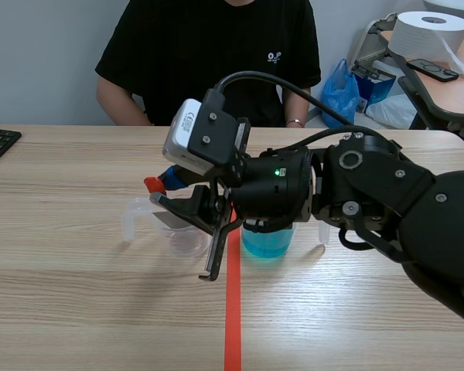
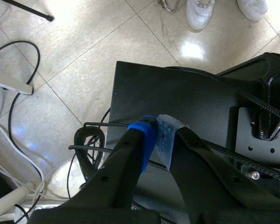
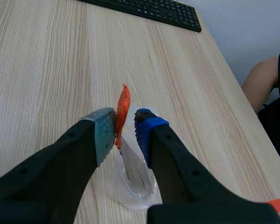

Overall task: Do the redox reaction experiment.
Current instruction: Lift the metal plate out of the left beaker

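Scene view: your right tool [image 1: 161, 189] is closing on the red-tabbed metal strip [image 1: 170, 219] over the clear beaker [image 1: 182, 241] on the surface [image 1: 77, 294], with the blue-liquid beaker [image 1: 267, 243] just beside; left wrist view: your left tool [image 2: 157, 137] is pressed together on nothing, above the floor [image 2: 60, 70]; right wrist view: the strip's end sits inside the clear beaker, so I judge the dip into blue is not yet done.

A small white logo [image 1: 274, 56] is showing on the chest of the person's black shirt [image 1: 209, 69] at the far side, reading roughly "O.P", though not surely. A label [image 1: 189, 122] is sitting on the right arm's wrist camera [image 1: 205, 143], its print too small to read.
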